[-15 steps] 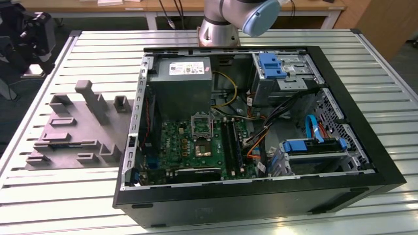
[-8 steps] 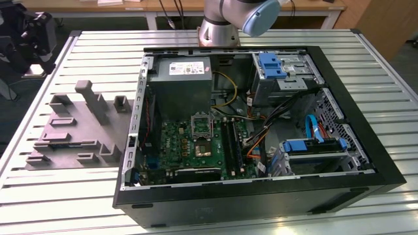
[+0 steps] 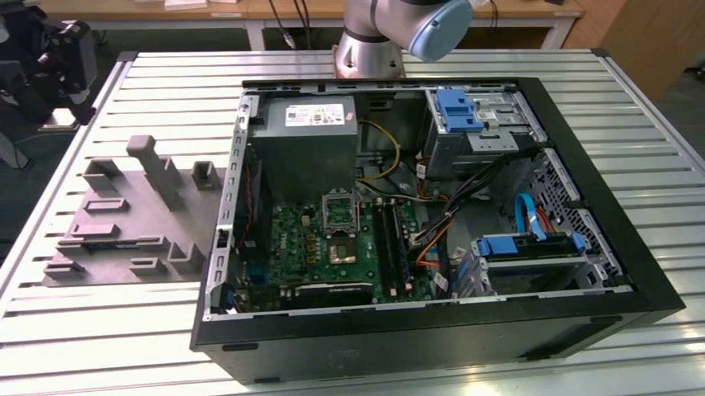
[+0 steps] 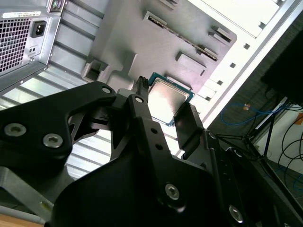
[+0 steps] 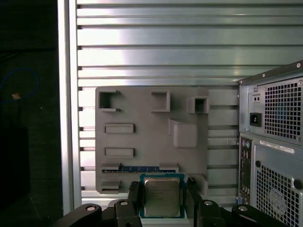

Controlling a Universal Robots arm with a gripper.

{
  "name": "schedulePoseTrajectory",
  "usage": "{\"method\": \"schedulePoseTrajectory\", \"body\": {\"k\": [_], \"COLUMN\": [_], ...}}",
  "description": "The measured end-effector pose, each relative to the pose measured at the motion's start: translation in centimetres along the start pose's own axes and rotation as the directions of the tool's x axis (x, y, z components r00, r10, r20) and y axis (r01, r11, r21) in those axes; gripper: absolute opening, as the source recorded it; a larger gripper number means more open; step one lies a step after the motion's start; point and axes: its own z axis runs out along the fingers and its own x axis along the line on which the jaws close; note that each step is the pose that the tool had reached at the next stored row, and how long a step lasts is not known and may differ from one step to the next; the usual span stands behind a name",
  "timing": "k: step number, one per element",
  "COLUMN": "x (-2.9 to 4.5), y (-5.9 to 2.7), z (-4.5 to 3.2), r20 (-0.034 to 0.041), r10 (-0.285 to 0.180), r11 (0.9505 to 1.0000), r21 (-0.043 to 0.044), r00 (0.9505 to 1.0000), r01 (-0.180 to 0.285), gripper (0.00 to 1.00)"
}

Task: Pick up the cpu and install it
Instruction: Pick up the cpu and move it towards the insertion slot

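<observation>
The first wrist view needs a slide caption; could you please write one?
Claw holding the cpu above the grey slotted tray, computer case alongside.

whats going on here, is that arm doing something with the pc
A robot arm is partway through fitting a cpu into a desktop computer. In both wrist views its claw is shut on the cpu, holding it up above the grey fixture tray on the slatted table. The computer case lies open beside the tray with its green board exposed, and the cpu has not yet been brought into it.
</observation>
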Motion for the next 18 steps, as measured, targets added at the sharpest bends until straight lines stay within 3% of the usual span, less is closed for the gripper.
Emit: {"method": "schedulePoseTrajectory", "body": {"k": [18], "x": [-0.41], "y": [0.01], "z": [0.01], "r20": [0.0], "r10": [0.0], "r11": [1.0], "r21": [0.0], "r00": [1.0], "r01": [0.0], "gripper": [0.47]}}
